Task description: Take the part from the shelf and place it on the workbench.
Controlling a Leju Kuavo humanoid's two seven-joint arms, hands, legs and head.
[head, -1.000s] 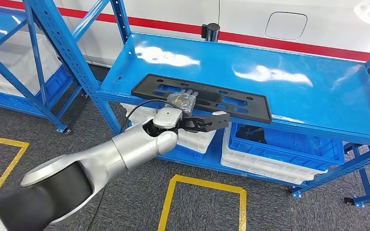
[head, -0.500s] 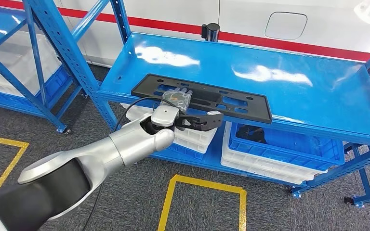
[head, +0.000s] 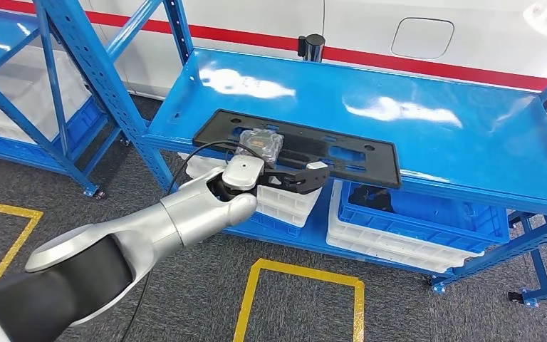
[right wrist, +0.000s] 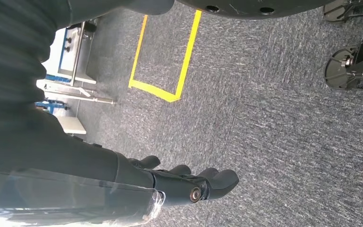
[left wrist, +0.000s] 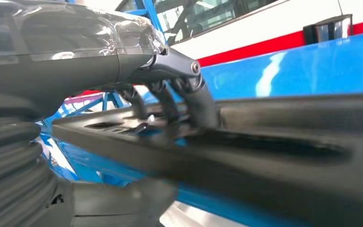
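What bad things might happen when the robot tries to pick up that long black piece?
The left hand grips the long black part near one end, fingers on top and thumb below, so the far end might droop or twist when lifted. The part lies along the front edge of the blue shelf; a slip could drop it to the floor. Swinging it out, it might also hit the shelf's upright post.

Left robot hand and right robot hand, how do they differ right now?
The left robot hand reaches to the blue shelf, fingers over the black part; the right robot hand hangs above the carpet, fingers curled on nothing. Both have dark fingers.
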